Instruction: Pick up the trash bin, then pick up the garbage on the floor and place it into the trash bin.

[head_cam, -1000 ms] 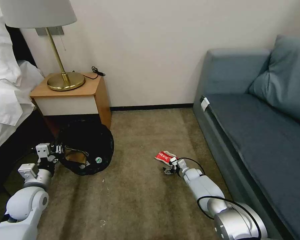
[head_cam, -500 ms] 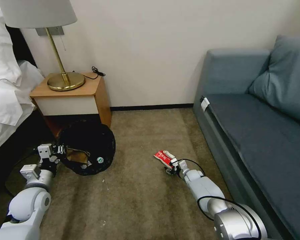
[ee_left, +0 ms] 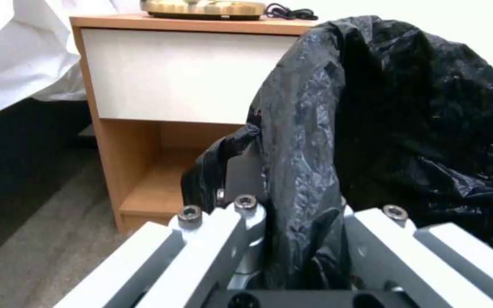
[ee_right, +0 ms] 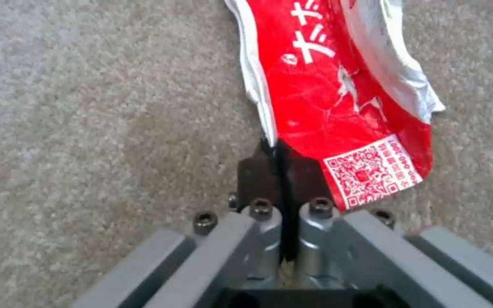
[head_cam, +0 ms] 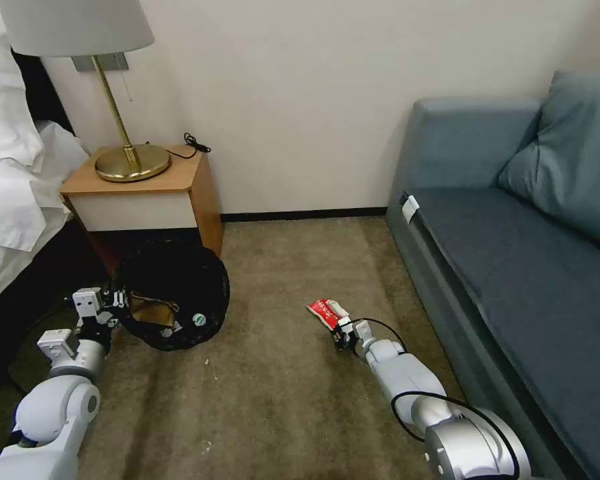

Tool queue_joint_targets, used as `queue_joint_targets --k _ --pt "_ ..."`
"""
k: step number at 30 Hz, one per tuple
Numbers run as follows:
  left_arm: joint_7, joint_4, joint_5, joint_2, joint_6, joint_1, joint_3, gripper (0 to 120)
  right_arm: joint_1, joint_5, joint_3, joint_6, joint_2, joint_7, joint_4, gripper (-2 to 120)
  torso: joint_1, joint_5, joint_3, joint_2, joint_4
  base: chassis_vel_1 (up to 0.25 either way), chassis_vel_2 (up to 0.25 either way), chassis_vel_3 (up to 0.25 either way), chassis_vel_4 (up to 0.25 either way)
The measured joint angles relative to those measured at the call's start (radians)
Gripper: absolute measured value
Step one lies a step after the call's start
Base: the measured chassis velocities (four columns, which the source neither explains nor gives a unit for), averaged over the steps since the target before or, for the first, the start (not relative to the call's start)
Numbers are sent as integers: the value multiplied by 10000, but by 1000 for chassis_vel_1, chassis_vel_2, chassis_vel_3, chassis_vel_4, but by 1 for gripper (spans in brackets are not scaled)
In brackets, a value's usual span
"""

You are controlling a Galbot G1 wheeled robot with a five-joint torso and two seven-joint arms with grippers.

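Left gripper (head_cam: 117, 300) clamps its jaws on the trash bin (head_cam: 173, 297) rim at nine o'clock; right gripper (head_cam: 341, 328) pinches the red-and-white packet (head_cam: 325, 312) on the carpet (head_cam: 273, 393).

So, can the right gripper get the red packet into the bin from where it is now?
Probably yes. The right gripper is shut on the edge of the red packet, and bare carpet separates it from the trash bin, which the left gripper holds by the rim, mouth open.
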Motion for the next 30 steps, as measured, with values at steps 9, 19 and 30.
queue_joint_targets --k 9,19,30 --pt "-16 -84 -32 -2 0 -17 20 4 -53 38 93 0 -43 -102 69 0 0 0 0 0 -1 0 0 0 0" --pt "-32 -196 -36 -3 0 150 -24 4 -270 358 -64 -10 -235 -244 565 0 0 0 1 0 -3 0 0 0 0" --pt "-73 -223 -47 -30 0 115 -27 4 -746 1385 -792 -55 -641 -466 1998 0 0 1 1 0 -2 0 0 0 0"
